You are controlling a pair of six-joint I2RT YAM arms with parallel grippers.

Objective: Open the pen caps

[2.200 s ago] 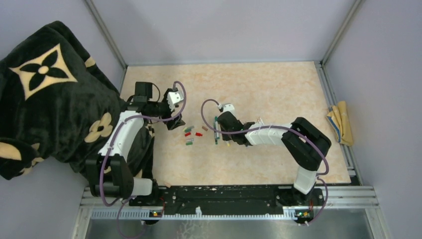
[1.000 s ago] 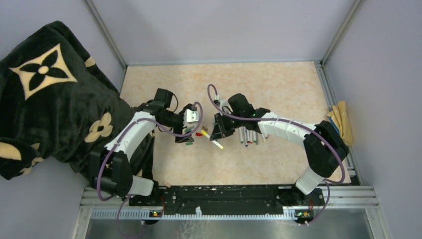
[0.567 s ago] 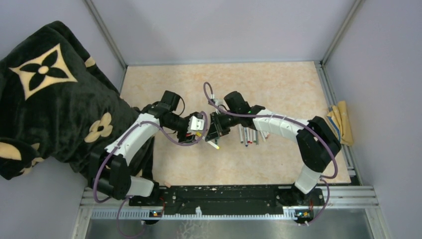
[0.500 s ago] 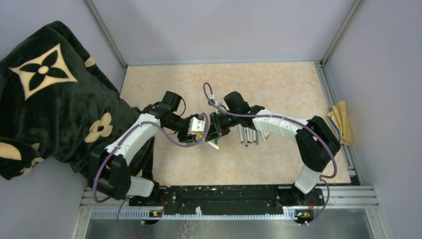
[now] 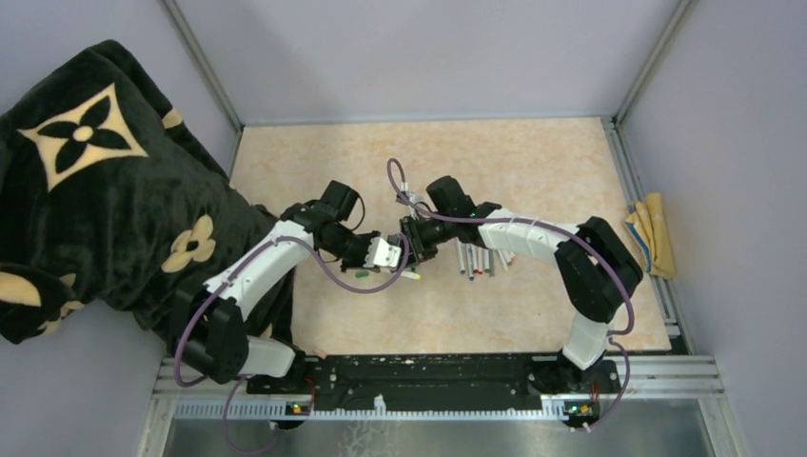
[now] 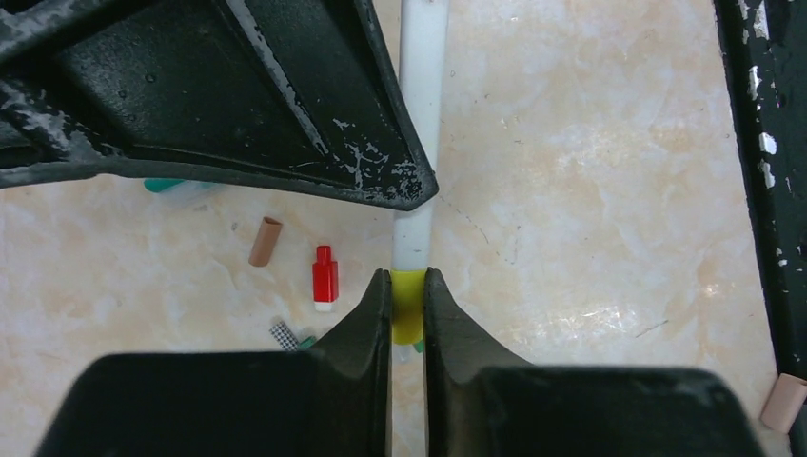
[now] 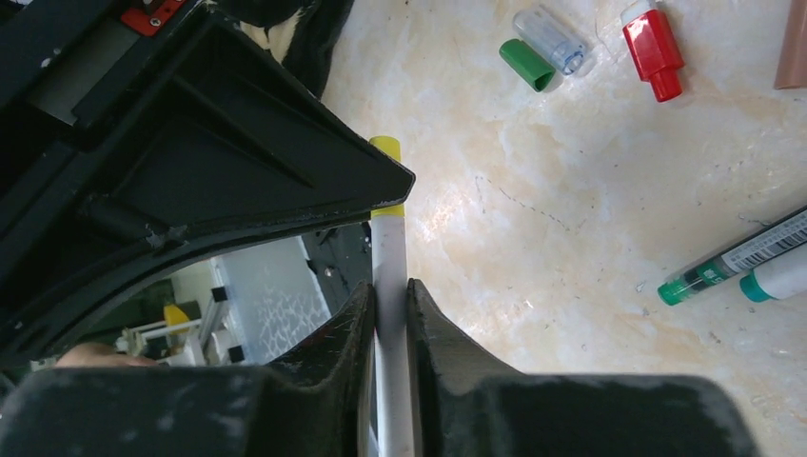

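The yellow cap [image 6: 408, 307] sits on the end of a white pen [image 6: 422, 114], held in the air over the middle of the tabletop [image 5: 533, 171]. The left fingers [image 6: 379, 309], wide apart a second ago, have closed narrow onto that cap from both sides. The right fingers [image 7: 360, 324] stay clamped on the pen's barrel, as before. The left arm has reached further in from the left edge. A loose red cap [image 6: 324, 278] and brown cap [image 6: 265, 241] lie beneath on the tabletop. The other pens [image 5: 476, 259] lie near, toward the right edge.
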